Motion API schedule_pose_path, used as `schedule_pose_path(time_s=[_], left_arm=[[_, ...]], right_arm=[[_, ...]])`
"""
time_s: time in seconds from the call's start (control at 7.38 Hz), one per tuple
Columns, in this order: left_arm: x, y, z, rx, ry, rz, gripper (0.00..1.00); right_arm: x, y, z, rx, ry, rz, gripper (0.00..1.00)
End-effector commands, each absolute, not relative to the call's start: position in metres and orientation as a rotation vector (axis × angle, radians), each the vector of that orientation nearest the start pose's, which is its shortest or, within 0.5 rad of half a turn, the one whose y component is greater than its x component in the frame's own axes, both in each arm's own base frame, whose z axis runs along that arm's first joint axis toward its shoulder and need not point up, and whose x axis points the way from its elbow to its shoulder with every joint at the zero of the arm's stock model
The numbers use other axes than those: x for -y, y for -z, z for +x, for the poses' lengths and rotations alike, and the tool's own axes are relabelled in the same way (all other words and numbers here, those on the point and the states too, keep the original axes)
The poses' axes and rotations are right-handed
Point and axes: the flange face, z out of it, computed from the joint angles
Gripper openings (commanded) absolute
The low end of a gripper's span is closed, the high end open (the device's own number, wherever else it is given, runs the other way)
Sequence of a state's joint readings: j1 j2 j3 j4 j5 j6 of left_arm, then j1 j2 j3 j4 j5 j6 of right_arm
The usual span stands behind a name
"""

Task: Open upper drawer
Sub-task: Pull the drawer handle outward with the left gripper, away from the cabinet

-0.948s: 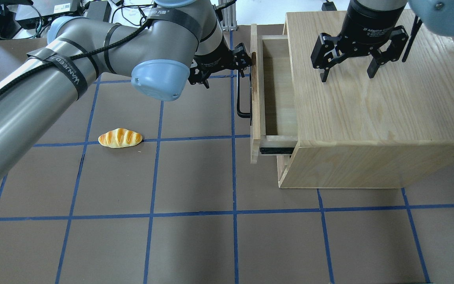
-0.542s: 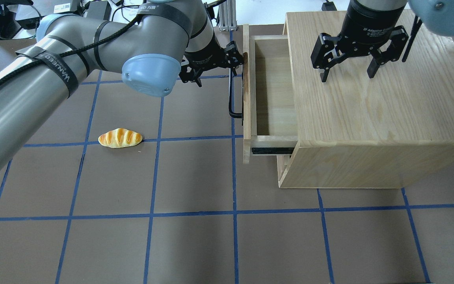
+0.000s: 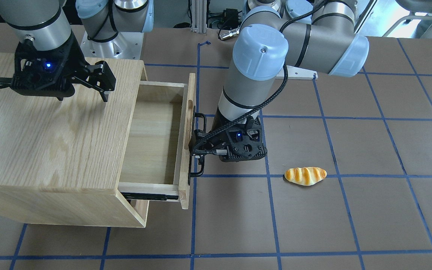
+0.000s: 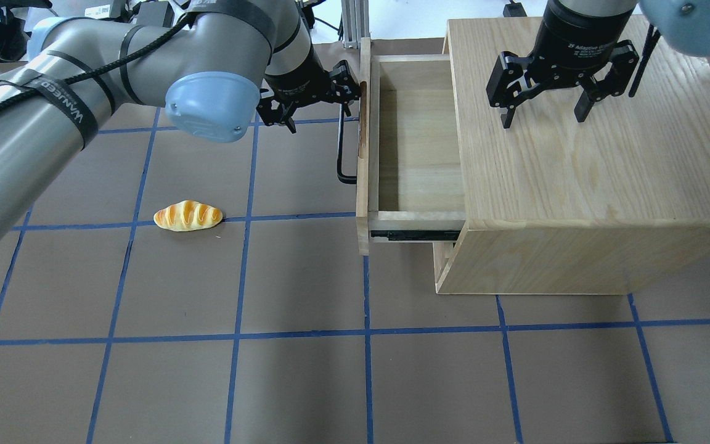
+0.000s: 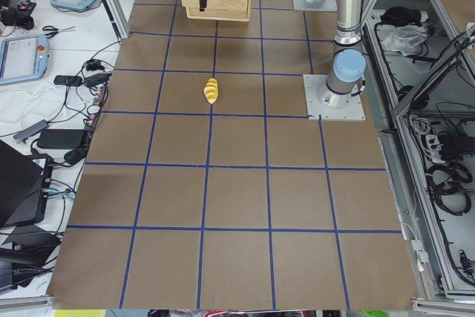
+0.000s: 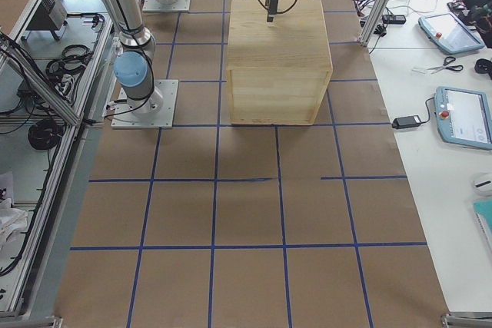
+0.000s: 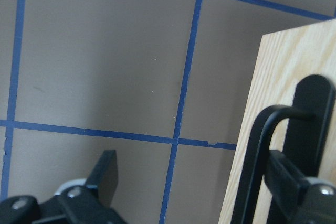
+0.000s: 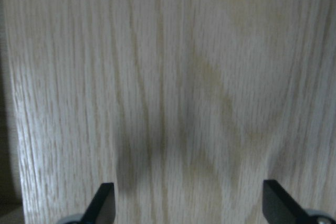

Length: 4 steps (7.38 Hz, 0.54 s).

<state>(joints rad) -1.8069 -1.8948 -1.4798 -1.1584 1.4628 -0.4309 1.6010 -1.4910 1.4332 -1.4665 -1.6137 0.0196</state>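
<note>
Upper drawer (image 4: 420, 142) open, left hand (image 4: 318, 102) hooking handle (image 4: 340, 148)

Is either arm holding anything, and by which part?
Nothing is clamped. The open left tool hooks one finger behind the upper drawer handle; the right tool is open, empty.

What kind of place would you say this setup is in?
Probably a robotics lab cell: a table taped in a blue grid, teach pendants on a side bench, cable bundles alongside.
</note>
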Motion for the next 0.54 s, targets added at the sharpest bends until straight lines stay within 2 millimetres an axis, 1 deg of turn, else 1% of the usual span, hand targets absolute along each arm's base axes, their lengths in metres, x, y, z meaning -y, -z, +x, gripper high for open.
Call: schedule_pose_path(time_s=[0.0, 0.41], left_arm=[[0.5821, -0.3964, -0.2832, -3.278, 0.214, -0.280, 1.00], [0.5818, -0.3963, -0.2793, -3.239, 0.215, -0.265, 1.00]], right_arm=[[0.5163, -0.5043, 0.1441, -3.185, -0.074, -0.016, 1.00], [0.5161, -0.5043, 0.1449, -3.185, -0.074, -0.021, 1.00]])
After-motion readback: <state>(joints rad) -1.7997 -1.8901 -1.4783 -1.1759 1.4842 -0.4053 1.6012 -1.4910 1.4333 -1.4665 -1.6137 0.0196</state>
